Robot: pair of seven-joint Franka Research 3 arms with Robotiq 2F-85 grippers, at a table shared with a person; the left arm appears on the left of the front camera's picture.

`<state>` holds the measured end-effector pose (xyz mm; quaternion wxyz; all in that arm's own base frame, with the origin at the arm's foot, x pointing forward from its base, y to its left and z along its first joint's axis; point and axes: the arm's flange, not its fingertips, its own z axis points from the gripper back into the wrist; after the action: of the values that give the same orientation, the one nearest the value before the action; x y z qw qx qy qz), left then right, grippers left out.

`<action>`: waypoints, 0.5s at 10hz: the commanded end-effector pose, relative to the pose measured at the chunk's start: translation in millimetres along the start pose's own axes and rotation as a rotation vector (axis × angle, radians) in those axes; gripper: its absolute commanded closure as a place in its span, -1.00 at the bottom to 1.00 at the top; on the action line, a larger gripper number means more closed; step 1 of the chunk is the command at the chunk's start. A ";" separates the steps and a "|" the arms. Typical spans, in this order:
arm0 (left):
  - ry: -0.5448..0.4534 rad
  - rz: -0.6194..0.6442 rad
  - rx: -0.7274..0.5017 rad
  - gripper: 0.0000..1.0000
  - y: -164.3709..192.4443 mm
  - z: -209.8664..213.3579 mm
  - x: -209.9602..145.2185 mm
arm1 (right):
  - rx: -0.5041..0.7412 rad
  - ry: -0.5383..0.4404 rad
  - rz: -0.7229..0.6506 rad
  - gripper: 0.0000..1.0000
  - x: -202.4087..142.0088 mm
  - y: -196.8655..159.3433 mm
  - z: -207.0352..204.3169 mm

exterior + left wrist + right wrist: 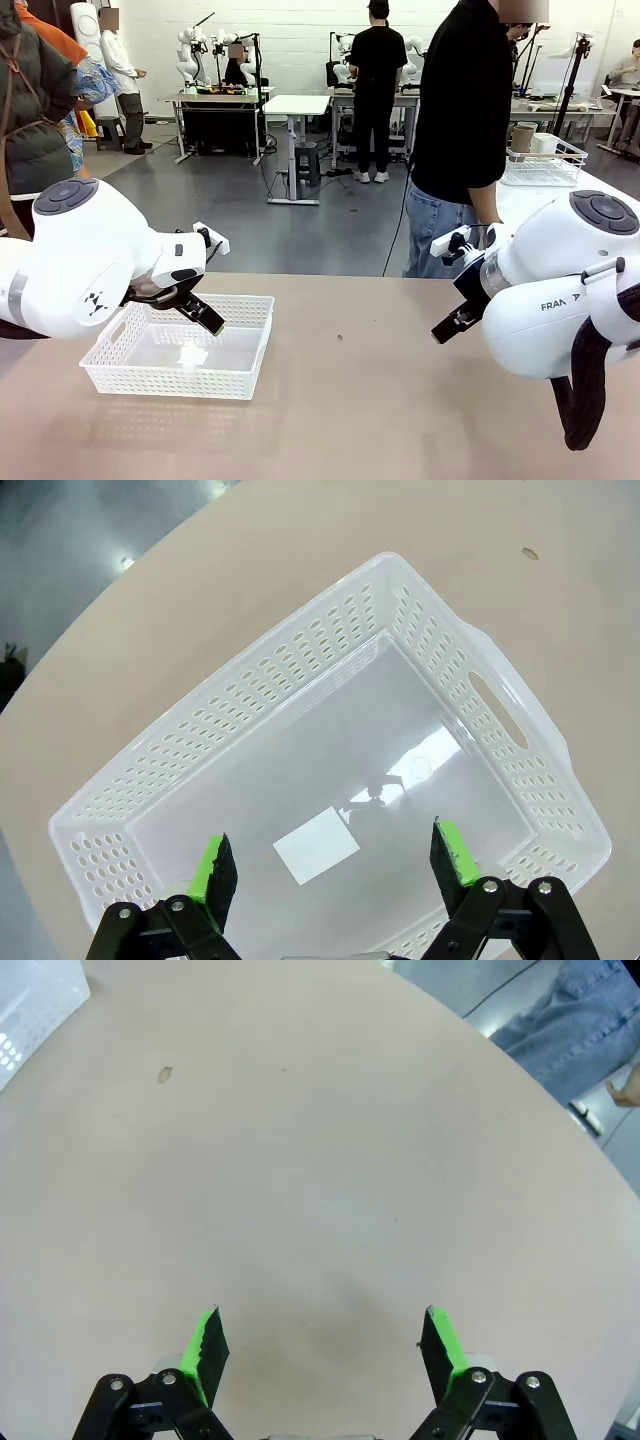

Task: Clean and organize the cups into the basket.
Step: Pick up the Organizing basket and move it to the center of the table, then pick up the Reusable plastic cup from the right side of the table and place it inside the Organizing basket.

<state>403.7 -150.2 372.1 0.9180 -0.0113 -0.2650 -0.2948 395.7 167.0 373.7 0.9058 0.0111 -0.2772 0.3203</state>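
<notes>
1. The white lattice basket (pixel 165 378) sits on the tan counter (pixel 380 420), on the robot's left side, with no cup inside it.
2. The left arm (pixel 75 255) reaches in from the left. The left jaws hang over the basket's inside, tilted downward and touching nothing.
3. In the left wrist view, the left jaws stand wide apart. Their green pads (pixel 212 865) frame the floor of the basket (pixel 300 650), and one oval handle cut-out lies toward the picture's right.
4. The right arm (pixel 560 280) comes in from the right. The right jaws hover above bare counter, well apart from the basket.
5. In the right wrist view, the right jaws are also spread wide, holding nothing. A corner of the basket (pixel 35 1005) shows at the upper left.
6. A small dark mark (pixel 340 339) lies on the counter between the two arms.
7. A person (pixel 465 130) in a dark top and blue jeans stands at the counter's far edge.
8. A tan-brown cup (pixel 522 137) stands in a white wire-grid basket (pixel 545 170) on a white table behind the person, far from the lattice basket.
</notes>
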 end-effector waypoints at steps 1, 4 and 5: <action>0.000 0.000 0.000 -1.00 0.0 0.0 0.0 | 0.000 0.000 0.000 -1.00 0.0 0.0 0.0; 0.000 0.000 0.000 -1.00 0.0 0.0 0.0 | 0.000 0.000 0.000 -1.00 0.0 0.0 0.0; 0.000 0.000 0.000 -1.00 0.0 0.0 0.0 | 0.031 0.015 0.023 -1.00 -1.9 1.9 -5.5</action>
<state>403.7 -150.2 372.1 0.9180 -0.0113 -0.2650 -0.2948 395.1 168.3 372.3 0.9058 0.0117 -0.2747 0.3223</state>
